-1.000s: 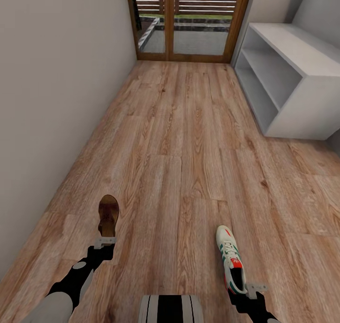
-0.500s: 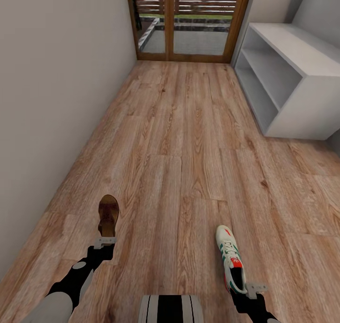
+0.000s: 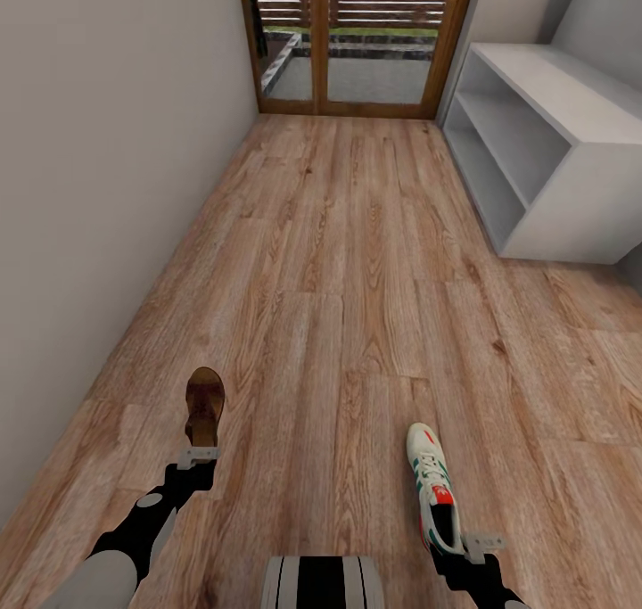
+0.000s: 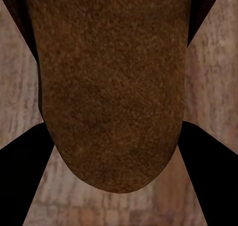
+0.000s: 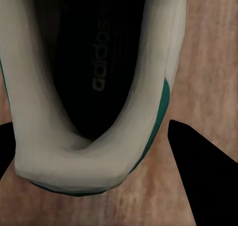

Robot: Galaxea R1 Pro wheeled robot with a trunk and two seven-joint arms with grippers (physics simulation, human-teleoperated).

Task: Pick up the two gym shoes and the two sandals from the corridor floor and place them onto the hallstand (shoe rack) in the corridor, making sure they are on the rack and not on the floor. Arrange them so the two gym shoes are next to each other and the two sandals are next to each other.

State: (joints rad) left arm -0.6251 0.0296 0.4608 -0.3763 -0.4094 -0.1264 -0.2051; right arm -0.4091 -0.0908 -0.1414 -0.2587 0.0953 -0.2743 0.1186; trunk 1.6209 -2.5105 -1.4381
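Holding a brown sandal [image 3: 204,406] by its heel, the left gripper [image 3: 198,456] sits low over the corridor floor [image 3: 348,261]; right gripper [image 3: 481,544] clamps a gym shoe [image 3: 434,487]. Hallstand [image 3: 544,145] stands well ahead, right side.

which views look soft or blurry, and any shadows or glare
Head view: evenly lit, no glare, no clear shadow under the sandal or gym shoe. Left wrist view: sandal close and grainy, floor smeared. Right wrist view: shoe soft, its inside dark.
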